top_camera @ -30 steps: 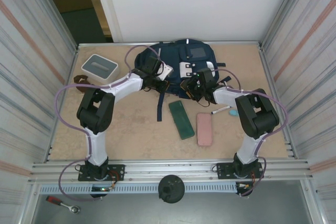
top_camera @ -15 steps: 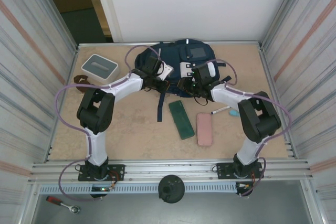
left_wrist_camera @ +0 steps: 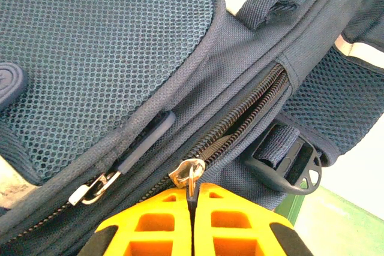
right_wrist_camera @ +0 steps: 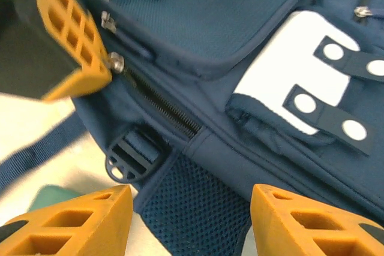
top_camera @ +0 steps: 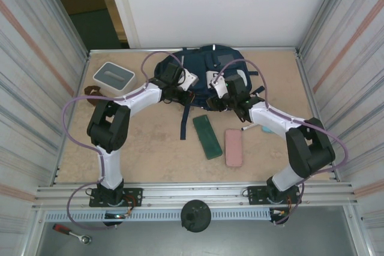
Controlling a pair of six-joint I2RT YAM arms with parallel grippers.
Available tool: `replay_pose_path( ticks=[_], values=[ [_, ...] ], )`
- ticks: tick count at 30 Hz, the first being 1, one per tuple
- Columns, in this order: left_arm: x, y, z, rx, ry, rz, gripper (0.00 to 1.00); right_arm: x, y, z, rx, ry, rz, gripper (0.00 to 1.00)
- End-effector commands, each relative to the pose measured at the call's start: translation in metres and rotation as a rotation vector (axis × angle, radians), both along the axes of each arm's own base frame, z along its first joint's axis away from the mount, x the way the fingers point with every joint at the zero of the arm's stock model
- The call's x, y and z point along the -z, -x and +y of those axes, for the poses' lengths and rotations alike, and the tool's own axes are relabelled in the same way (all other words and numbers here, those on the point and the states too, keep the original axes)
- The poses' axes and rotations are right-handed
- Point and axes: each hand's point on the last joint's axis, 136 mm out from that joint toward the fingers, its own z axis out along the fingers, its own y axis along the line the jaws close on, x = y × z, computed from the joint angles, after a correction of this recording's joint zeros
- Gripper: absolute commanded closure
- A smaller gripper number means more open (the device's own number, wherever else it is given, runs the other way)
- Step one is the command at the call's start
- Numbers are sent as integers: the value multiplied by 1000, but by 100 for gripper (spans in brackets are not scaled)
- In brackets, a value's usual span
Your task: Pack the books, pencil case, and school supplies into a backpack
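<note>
with my left fingers [left_wrist_camera: 157, 219] clamped on the zipper pull [left_wrist_camera: 187, 173] at the backpack's [left_wrist_camera: 108, 40] 7 o'clock, i'd draw it slowly while my right fingers [right_wrist_camera: 78, 220], apart, brace 5 o'clock.

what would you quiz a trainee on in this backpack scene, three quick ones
1. True or false: the left gripper is shut on a zipper pull of the backpack.
2. The right gripper above the backpack is: A open and empty; B shut and empty; C shut on a book.
3. Fill in: the case lying on the table beside the pink case is coloured ____.

Key
1. True
2. A
3. Green: the green case
</note>
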Motion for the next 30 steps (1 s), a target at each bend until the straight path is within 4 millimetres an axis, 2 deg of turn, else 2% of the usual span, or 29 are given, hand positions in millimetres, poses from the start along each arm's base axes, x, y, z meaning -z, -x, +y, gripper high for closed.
replay_pose_path(
  ticks=[1,7,14,20,22,25,28,30],
  values=[
    [-35,-4,-6,23,71,-71,100,2,-10,13,-166,107,-115,46],
    [-34,-2,-9,30,83,-58,100,21,-24,19,-225,164,-115,47],
    [-32,1,-10,37,90,-48,100,33,-41,24,-243,204,-106,50],
    [-34,0,-10,37,91,-52,100,41,-49,19,-240,235,-102,53],
    [-36,0,-9,31,91,-59,100,44,-50,18,-240,238,-92,57],
    [-40,-3,-5,11,80,-77,100,43,-56,12,-205,250,-98,71],
    [-42,-6,4,-25,36,-110,100,40,-58,7,-181,247,-110,83],
    [-42,-10,14,-66,-12,-125,100,38,-58,4,-167,259,-112,87]
  ],
)
